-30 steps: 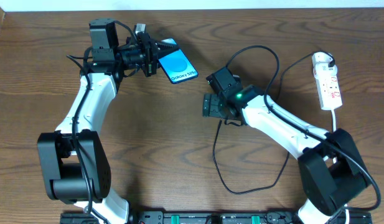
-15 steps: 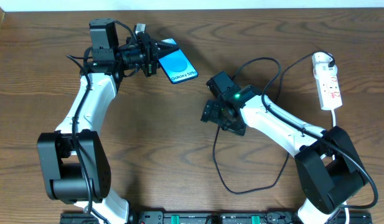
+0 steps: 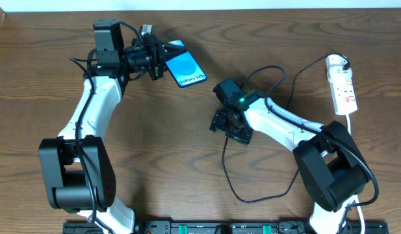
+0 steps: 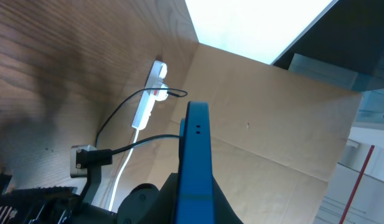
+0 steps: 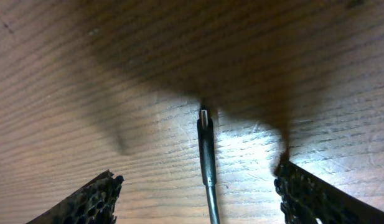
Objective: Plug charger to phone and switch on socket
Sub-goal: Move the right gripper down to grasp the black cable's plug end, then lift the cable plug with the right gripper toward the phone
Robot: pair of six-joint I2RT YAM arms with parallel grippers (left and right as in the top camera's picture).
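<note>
My left gripper (image 3: 162, 60) is shut on the phone (image 3: 185, 67), holding it tilted on edge above the table at the back; the blue screen reads "Galaxy S25". In the left wrist view the phone (image 4: 195, 155) stands edge-on between the fingers. My right gripper (image 3: 225, 125) is open and low over the table at centre. In the right wrist view the charger plug tip (image 5: 205, 118) lies flat on the wood between the open fingers (image 5: 201, 196), untouched. The charger cable (image 3: 227, 175) loops toward the front and back up to the socket (image 3: 343, 88) at the right edge.
The wooden table (image 3: 155, 149) ends at a white wall along the back. The socket's white lead (image 3: 353, 125) runs toward the front behind my right arm. The socket also shows in the left wrist view (image 4: 149, 99), with a cardboard wall (image 4: 272, 124) behind.
My right gripper has moved toward the front and rotated, coming down over the charger's plug end. The left arm and phone have not moved.
</note>
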